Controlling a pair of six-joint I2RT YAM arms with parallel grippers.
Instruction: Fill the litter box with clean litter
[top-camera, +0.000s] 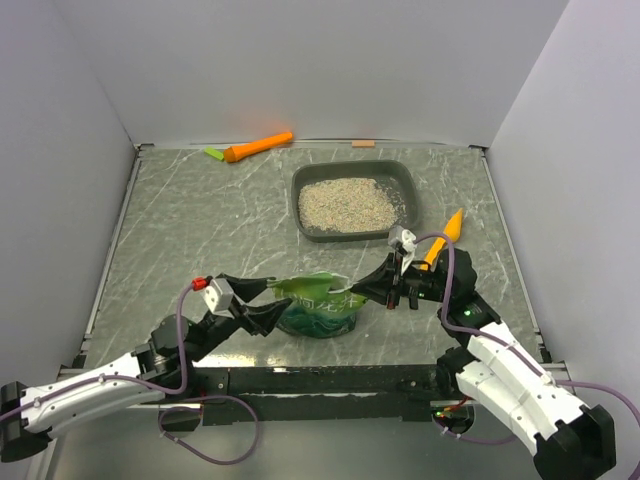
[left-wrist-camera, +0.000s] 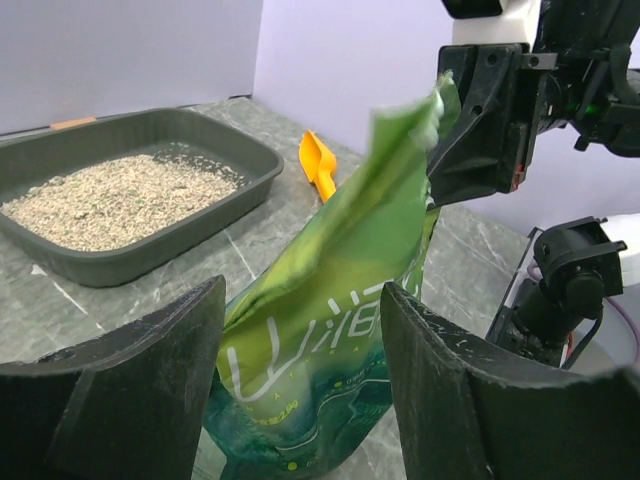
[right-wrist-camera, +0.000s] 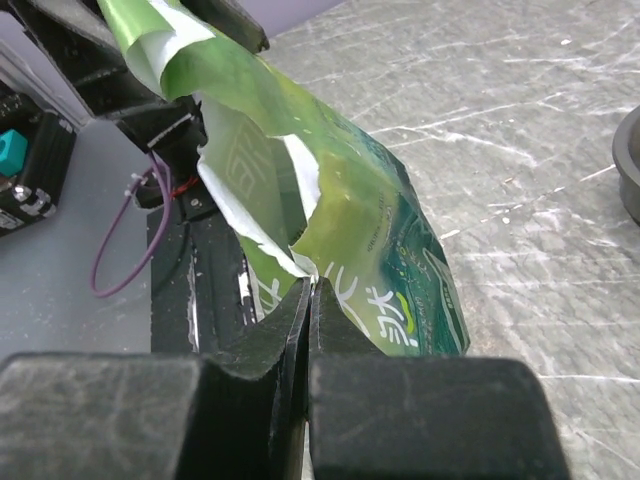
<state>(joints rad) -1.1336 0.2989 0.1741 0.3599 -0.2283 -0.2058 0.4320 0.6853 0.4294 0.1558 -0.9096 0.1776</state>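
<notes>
Handling: your glossy green-teal crinkled pouch (top-camera: 318, 305) is soft, slippery and likely bottom-heavy.
Right gripper (right-wrist-camera: 310, 300): pressed together, pinching its torn top edge.
Left gripper (left-wrist-camera: 300, 300): spread, straddling the pouch; grip low on its body.
Litter box (left-wrist-camera: 180, 245): shallow dark grey plastic tray beyond the pouch on the counter (top-camera: 200, 220), beige granules (top-camera: 347, 203) inside.

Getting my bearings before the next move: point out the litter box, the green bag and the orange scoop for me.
litter box (top-camera: 350, 237): top view, on its near wall.
green bag (top-camera: 320, 310): top view, middle of its body.
orange scoop (left-wrist-camera: 318, 160): left wrist view, on its bowl.
</notes>
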